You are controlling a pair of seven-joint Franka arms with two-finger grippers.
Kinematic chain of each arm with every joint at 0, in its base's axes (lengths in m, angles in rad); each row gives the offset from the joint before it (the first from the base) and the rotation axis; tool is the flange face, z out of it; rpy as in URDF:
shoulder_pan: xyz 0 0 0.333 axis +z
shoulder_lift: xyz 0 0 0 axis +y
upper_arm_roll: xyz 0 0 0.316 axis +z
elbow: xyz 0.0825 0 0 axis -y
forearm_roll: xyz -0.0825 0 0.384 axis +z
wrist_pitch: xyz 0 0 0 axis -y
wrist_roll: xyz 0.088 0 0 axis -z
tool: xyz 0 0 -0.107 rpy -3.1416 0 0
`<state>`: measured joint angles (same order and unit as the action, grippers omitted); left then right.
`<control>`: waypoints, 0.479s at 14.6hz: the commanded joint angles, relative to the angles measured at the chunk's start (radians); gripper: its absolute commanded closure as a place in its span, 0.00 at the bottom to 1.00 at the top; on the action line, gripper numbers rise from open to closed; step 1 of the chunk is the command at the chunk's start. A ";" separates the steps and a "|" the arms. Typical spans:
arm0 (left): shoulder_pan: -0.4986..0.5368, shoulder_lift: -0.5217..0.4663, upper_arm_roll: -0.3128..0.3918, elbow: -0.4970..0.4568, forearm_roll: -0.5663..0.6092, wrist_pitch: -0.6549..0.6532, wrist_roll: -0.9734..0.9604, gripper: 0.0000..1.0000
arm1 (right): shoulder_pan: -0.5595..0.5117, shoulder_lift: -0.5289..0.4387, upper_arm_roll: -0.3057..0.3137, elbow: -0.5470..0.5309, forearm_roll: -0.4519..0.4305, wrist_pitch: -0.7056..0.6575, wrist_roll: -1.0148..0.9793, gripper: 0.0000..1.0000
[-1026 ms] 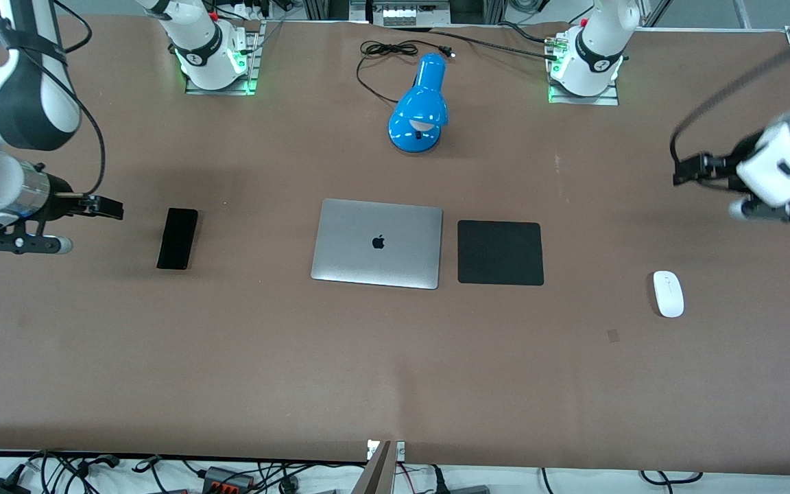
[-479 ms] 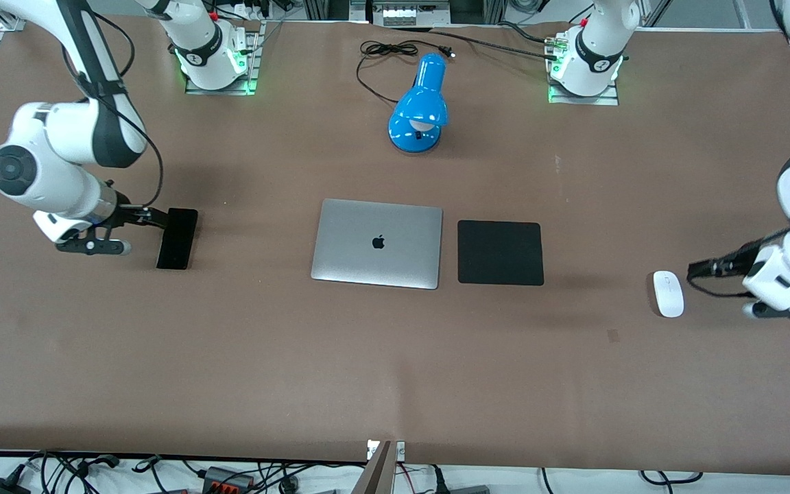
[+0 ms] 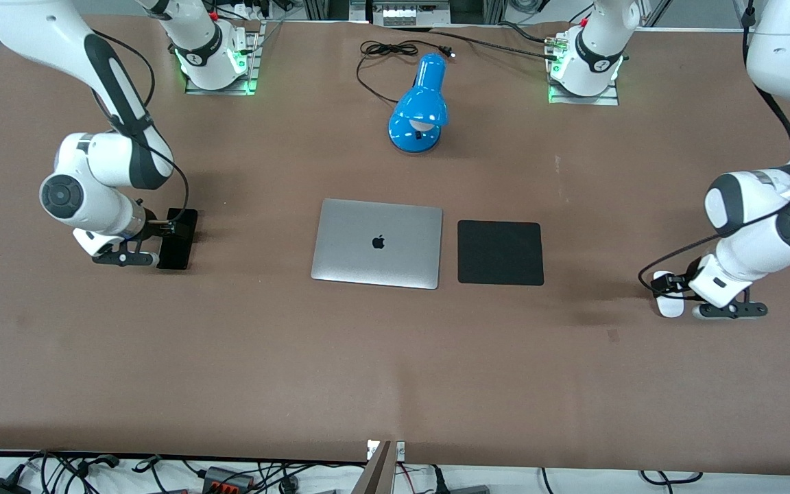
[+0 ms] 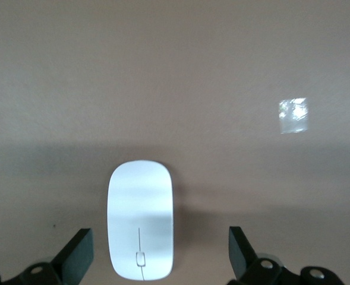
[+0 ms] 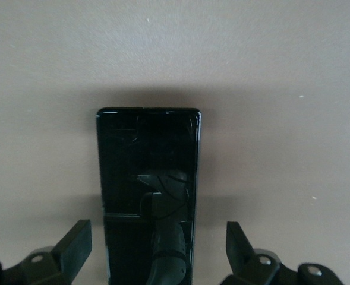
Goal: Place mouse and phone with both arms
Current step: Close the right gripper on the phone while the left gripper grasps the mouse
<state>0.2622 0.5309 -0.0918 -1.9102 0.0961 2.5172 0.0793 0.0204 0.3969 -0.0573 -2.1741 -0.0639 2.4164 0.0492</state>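
We see a wide brown counter (image 3: 395, 357) under even overhead light, soft shadows pooling on it. Along its edge nearest the front camera runs a white strip (image 3: 573, 480) strewn with black cables (image 3: 73, 470) and power adapters (image 3: 227, 478).

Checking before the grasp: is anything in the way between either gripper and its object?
Nothing visible. The left gripper is open astride the small white oval mouse; the right gripper is open astride the slim black phone.
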 commanded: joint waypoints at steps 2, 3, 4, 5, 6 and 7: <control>0.040 0.053 -0.006 -0.012 0.016 0.091 0.056 0.00 | -0.008 0.063 0.002 0.008 0.004 0.078 0.029 0.00; 0.038 0.060 -0.006 -0.010 0.016 0.095 0.056 0.00 | -0.008 0.072 0.002 0.013 0.009 0.084 0.029 0.00; 0.040 0.063 -0.006 -0.010 0.016 0.106 0.056 0.00 | -0.008 0.073 0.002 0.016 0.012 0.082 0.029 0.00; 0.038 0.070 -0.008 -0.010 0.016 0.126 0.056 0.01 | -0.008 0.073 0.002 0.016 0.012 0.082 0.029 0.00; 0.040 0.077 -0.006 -0.007 0.016 0.137 0.056 0.02 | -0.008 0.073 0.002 0.016 0.012 0.082 0.029 0.00; 0.040 0.080 -0.008 -0.006 0.016 0.143 0.056 0.04 | -0.008 0.073 0.002 0.016 0.012 0.079 0.029 0.00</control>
<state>0.2969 0.6026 -0.0940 -1.9222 0.0966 2.6342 0.1217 0.0177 0.4567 -0.0575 -2.1696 -0.0597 2.4846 0.0649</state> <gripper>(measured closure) 0.018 0.000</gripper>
